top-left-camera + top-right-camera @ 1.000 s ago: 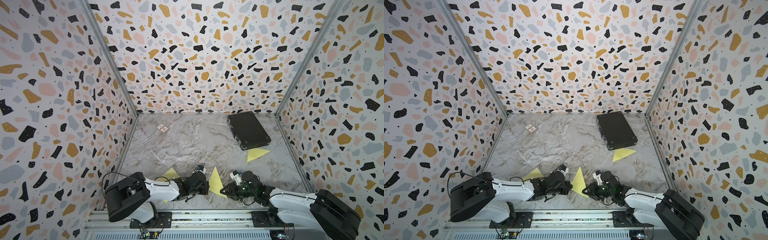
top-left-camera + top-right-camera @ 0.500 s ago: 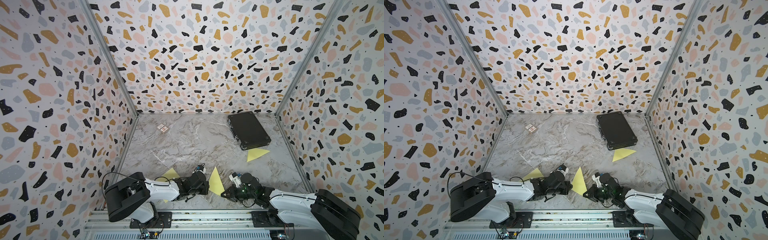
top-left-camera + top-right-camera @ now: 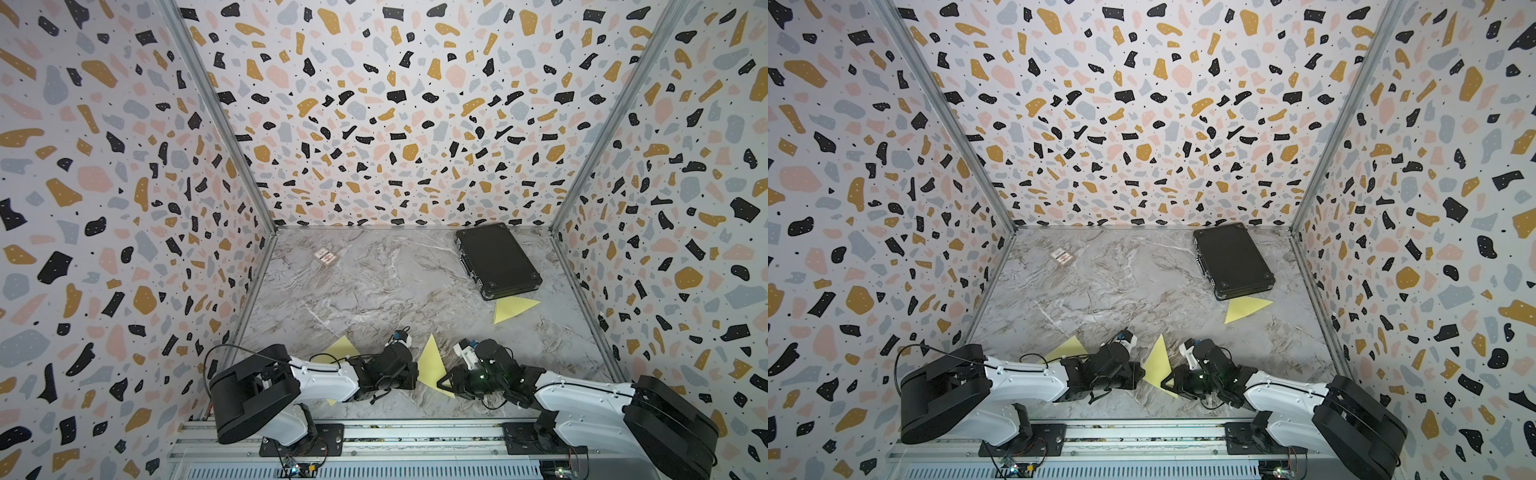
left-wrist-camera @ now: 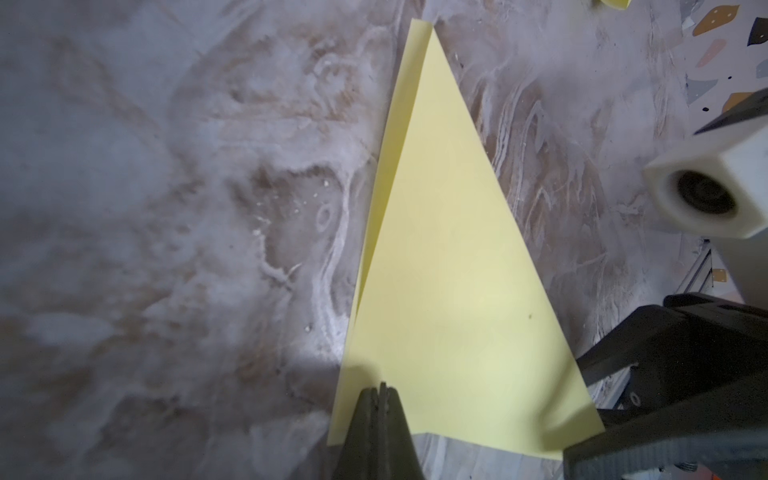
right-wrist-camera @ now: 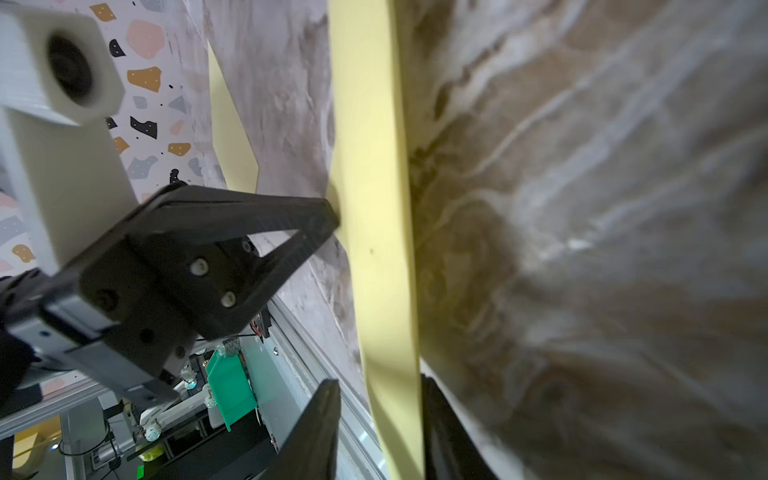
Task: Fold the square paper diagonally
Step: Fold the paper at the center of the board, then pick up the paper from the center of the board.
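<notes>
No text, brand or number is legible anywhere. A small packet [image 3: 325, 257] at the back of the table [image 3: 374, 286] carries a reddish print, too small to read.

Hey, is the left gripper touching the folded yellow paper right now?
Touching. The left wrist view shows the shut left gripper pressed tip-down onto the paper, with no gap.

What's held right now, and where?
Nothing clearly gripped: shut left gripper presses the folded yellow paper near one corner; right gripper straddles another corner, open.
</notes>
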Robot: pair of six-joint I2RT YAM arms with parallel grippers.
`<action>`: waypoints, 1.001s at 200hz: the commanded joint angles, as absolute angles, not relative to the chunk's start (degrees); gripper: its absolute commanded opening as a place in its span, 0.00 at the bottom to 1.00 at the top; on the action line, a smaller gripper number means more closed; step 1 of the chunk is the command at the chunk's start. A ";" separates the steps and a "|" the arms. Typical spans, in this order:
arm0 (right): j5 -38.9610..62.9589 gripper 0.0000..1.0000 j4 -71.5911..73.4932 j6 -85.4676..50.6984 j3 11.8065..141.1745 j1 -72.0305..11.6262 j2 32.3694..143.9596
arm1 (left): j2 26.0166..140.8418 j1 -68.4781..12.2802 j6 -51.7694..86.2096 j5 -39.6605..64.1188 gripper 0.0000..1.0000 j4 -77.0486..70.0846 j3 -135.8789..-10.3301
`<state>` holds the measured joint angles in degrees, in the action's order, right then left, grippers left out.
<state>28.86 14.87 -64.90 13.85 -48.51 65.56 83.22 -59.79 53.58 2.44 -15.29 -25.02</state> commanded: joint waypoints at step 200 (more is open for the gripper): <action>24.58 0.00 -13.51 -35.22 31.31 -38.67 68.67 | 74.63 -59.87 50.45 5.00 0.05 -3.40 -27.81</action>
<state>31.57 2.13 -42.44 26.50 -38.85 74.11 78.91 -59.79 52.38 4.93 -8.86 -25.08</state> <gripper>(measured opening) 0.042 0.048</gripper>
